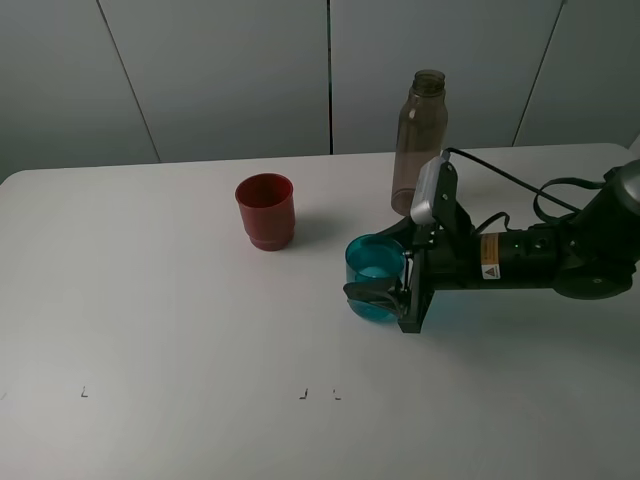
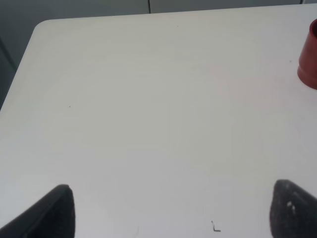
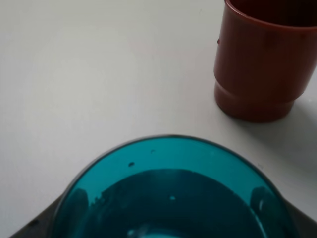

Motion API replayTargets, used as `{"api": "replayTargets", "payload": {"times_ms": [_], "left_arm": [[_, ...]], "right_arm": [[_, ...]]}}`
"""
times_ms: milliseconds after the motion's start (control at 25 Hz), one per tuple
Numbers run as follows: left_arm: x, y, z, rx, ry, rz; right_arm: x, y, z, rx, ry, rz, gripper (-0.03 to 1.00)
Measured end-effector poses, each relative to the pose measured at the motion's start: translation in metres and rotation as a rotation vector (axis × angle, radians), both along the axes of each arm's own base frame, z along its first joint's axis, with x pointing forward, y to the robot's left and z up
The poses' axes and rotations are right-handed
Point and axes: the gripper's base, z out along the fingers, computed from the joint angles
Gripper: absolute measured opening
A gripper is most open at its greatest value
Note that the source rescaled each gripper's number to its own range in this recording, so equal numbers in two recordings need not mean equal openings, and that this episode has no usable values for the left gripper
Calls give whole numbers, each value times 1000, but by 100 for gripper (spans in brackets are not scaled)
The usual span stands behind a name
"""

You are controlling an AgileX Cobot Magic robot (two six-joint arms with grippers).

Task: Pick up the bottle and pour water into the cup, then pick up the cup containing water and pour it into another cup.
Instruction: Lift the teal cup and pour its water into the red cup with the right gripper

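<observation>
Gripping the cup (image 1: pixel 371 290), the right gripper (image 1: pixel 380 266) holds one finger against each side of the teal wall. The cup stands upright on the table (image 1: pixel 150 300), with no lift or tilt evident. The right wrist view shows a darker level inside it, judged to be water.

The bottle (image 1: pixel 419 140) stands upright at about one o'clock from the cup, near it and touched by neither arm. Whether any water remains in it cannot be told. Another cup (image 1: pixel 266 211), the red one, stands upright at about ten o'clock from the teal cup, clearly apart; its contents cannot be made out.

The left gripper (image 2: pixel 171 213) hangs over bare table, fingers spread wide and holding nothing.

Assessment: the first pour is judged complete and the grasp for the second is made. Outstanding: lift the cup, carry it towards ten o'clock, and tip it over the red rim.
</observation>
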Motion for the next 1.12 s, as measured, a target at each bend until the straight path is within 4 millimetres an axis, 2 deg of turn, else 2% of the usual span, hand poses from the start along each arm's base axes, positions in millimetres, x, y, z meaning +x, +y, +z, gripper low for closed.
{"api": "replayTargets", "payload": {"times_ms": [240, 600, 720, 880, 1120], "left_arm": [[0, 0, 0, 0, 0, 0], [0, 0, 0, 0, 0, 0], [0, 0, 0, 0, 0, 0], [0, 0, 0, 0, 0, 0], [0, 0, 0, 0, 0, 0]], "right_arm": [[5, -2, 20, -14, -18, -54, 9], [8, -7, 75, 13, -30, -181, 9], [6, -4, 88, -3, -13, -221, 9], [11, 9, 105, 2, 7, -267, 9], [25, 41, 130, 22, 17, -306, 9]]}}
